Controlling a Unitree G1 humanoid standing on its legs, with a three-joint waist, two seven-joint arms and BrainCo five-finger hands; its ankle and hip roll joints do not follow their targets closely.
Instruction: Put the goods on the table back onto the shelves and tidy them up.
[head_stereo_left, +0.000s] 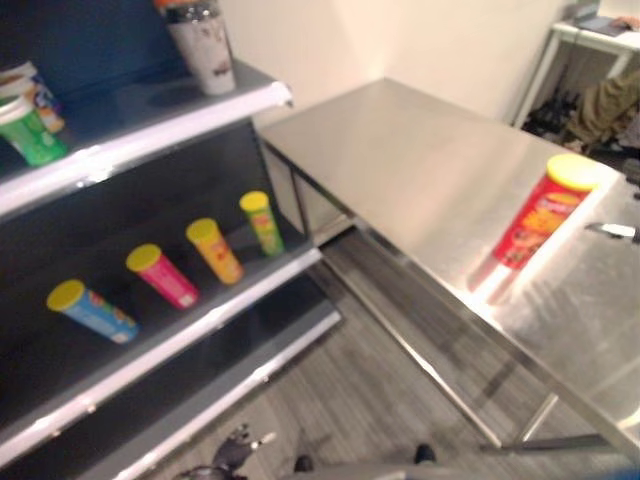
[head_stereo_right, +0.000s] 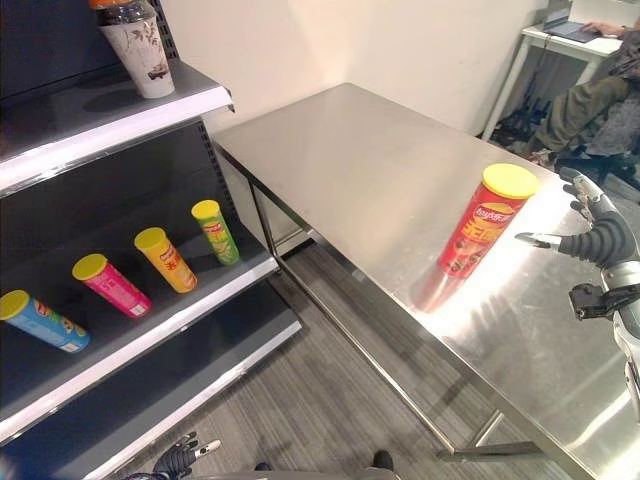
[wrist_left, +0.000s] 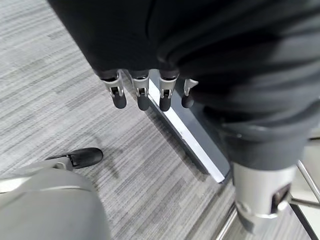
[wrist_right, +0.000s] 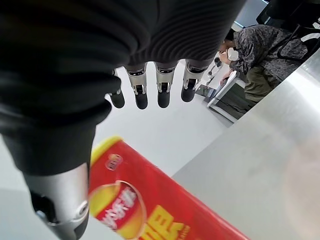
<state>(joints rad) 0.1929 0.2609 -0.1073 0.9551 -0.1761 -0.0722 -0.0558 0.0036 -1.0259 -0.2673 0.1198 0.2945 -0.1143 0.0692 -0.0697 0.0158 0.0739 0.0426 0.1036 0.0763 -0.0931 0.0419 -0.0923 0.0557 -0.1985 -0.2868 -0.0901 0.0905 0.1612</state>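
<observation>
Our right hand (head_stereo_right: 598, 240) hovers with fingers spread wide, holding nothing, just right of the red can (head_stereo_right: 482, 222) standing upright on the desk (head_stereo_right: 380, 160). Our left hand (head_stereo_right: 180, 458) hangs relaxed and empty low by the floor. 4 cans (head_stereo_right: 165, 260) stand on the middle shelf (head_stereo_right: 150, 320). We judge a glancing approach could topple the tall can and roll it off the near edge

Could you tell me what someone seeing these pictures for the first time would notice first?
Probably the red can with a yellow lid, standing upright and alone near the edge of the steel table, with the right hand open beside it, not touching. Next, four small yellow-lidded cans in a row on the dark shelf to the left, and a cup on the shelf above.
</observation>
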